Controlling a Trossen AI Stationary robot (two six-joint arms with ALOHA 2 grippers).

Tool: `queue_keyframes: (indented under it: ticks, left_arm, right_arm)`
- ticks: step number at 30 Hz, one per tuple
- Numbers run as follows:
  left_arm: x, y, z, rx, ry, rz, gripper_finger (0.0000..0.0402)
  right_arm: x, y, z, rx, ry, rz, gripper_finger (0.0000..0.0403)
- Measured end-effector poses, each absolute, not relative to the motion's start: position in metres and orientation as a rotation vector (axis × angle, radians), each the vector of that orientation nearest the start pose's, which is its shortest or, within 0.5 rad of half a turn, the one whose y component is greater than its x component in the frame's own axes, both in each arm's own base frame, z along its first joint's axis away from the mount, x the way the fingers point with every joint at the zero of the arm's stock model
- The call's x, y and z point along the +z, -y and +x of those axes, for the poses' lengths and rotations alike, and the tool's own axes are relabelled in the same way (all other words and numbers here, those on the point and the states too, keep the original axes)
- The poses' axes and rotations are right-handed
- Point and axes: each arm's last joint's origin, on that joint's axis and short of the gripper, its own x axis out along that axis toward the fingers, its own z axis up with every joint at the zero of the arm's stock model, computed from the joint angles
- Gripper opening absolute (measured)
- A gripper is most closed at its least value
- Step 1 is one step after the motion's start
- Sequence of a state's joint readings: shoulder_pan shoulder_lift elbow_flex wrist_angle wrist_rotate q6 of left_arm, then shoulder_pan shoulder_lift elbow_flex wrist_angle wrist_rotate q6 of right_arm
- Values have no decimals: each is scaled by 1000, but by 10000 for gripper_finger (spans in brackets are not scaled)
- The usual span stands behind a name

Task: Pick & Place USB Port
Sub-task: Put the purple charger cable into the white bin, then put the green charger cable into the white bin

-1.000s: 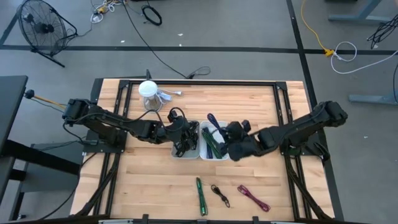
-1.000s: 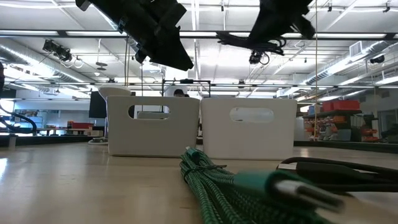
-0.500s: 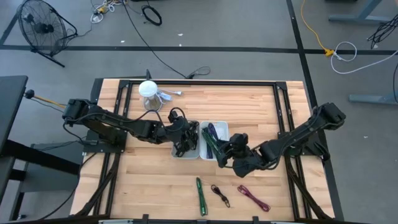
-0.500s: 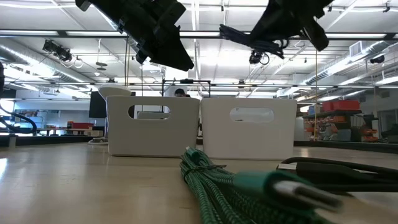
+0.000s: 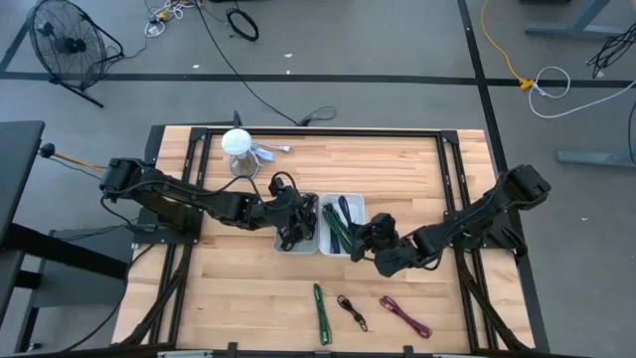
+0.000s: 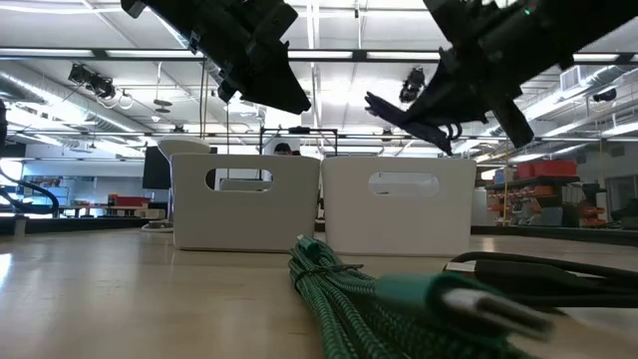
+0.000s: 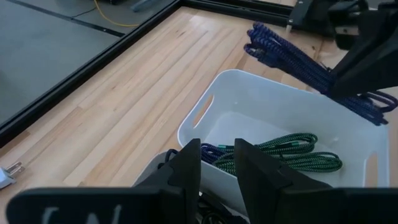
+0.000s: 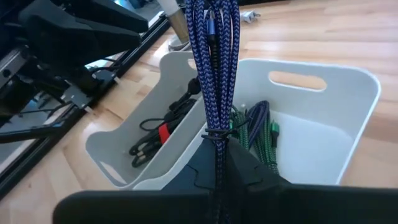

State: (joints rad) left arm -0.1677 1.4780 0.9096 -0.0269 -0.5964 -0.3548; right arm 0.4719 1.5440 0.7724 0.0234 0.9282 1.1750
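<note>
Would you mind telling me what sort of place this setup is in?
Probably a robotics lab or workshop: a concrete floor with loose cables and a fan, an open ceiling with ducts, and a framed wooden table.

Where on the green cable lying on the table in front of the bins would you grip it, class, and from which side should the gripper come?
Grip the green cable at its middle, coming straight down from above. It lies flat as a long, narrow bundle running away from the bins, apart from the black cable beside it, so fingers closing across its narrow width should span it cleanly. Its ends look less secure.
</note>
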Motion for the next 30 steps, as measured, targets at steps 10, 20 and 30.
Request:
queue_keyframes:
  ticks: [10, 20, 30]
  left_arm:
    - [234, 36, 309, 507, -473, -117, 103]
    - [234, 36, 309, 507, -473, -117, 103]
    - [234, 36, 309, 507, -473, -116, 103]
  right_arm:
    - [175, -106, 271, -673, -241, 642, 6]
    - [175, -103, 272, -676, -256, 602, 62]
    - [175, -102, 272, -675, -265, 573, 74]
